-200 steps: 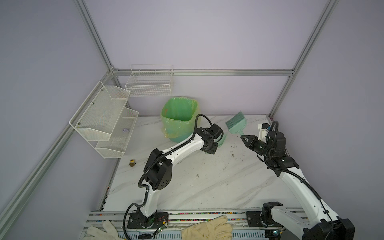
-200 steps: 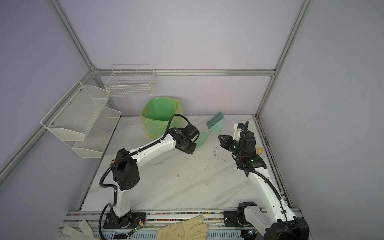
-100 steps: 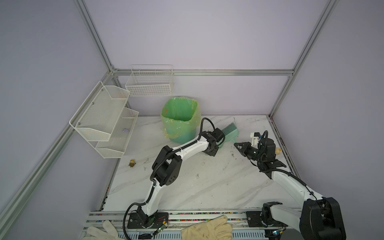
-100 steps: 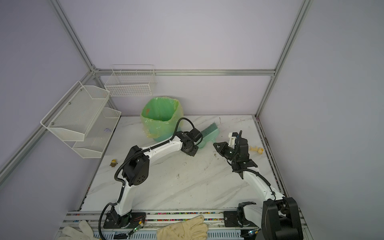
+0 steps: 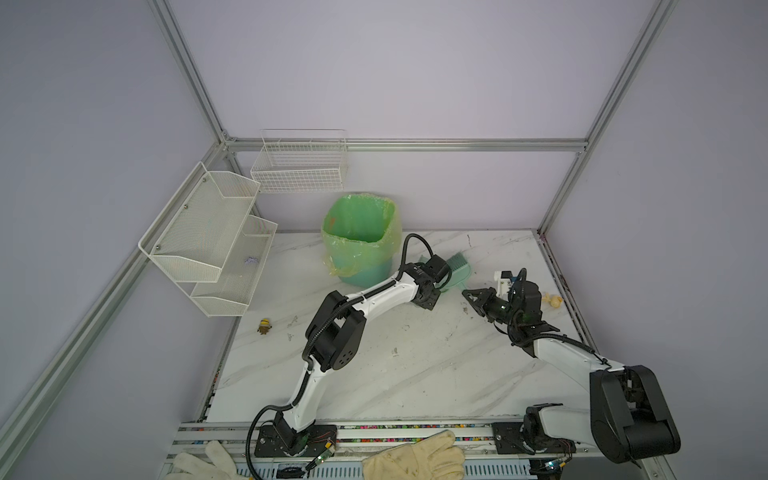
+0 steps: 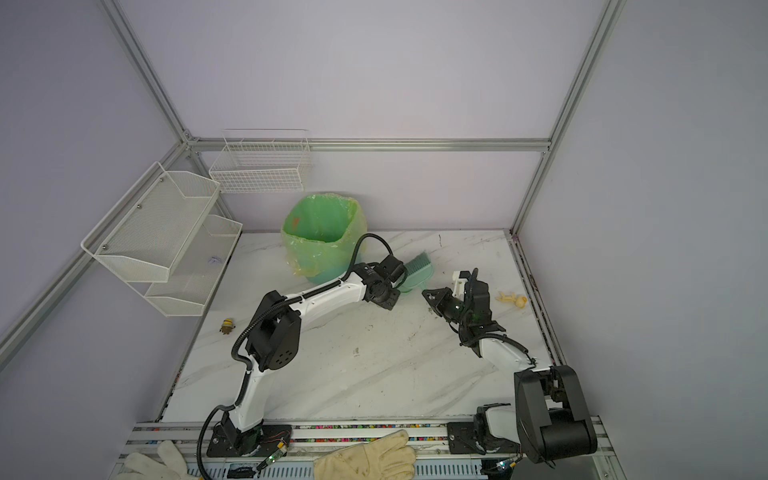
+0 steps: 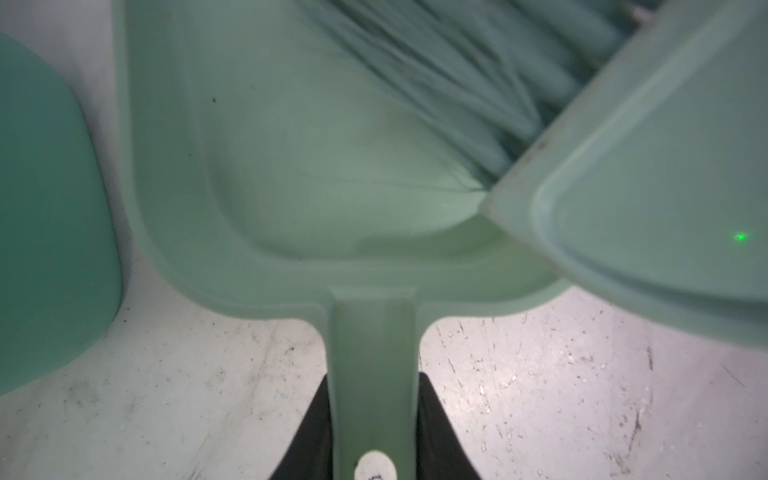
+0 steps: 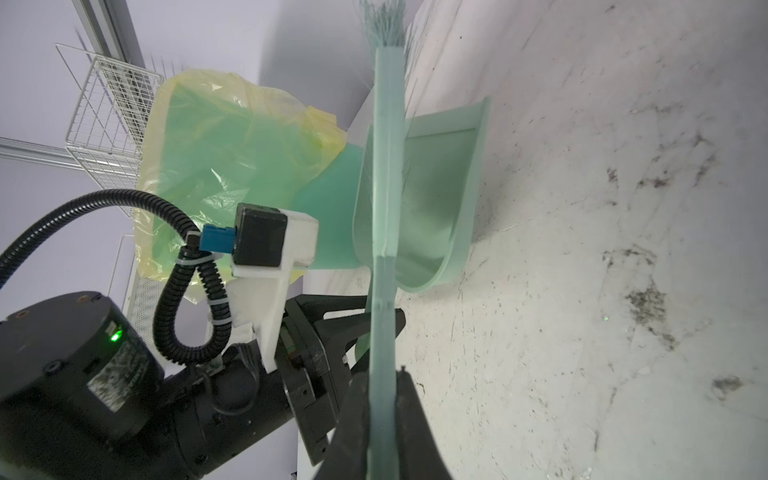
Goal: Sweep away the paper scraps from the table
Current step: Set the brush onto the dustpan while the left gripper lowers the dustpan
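Left hand (image 7: 374,386) gripped the dustpan (image 7: 311,166) handle narrowly, clear only in left wrist view; right wrist view showed right hand (image 8: 382,399) clamped on the brush (image 8: 384,208) handle. Desk (image 8: 582,249) lay just under the left hand, pan resting on it; paper scraps too small to tell.

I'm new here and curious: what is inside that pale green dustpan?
The brush is held above the dustpan; its bare floor shows no paper scraps. Whatever lies under the bristles and brush head is covered.
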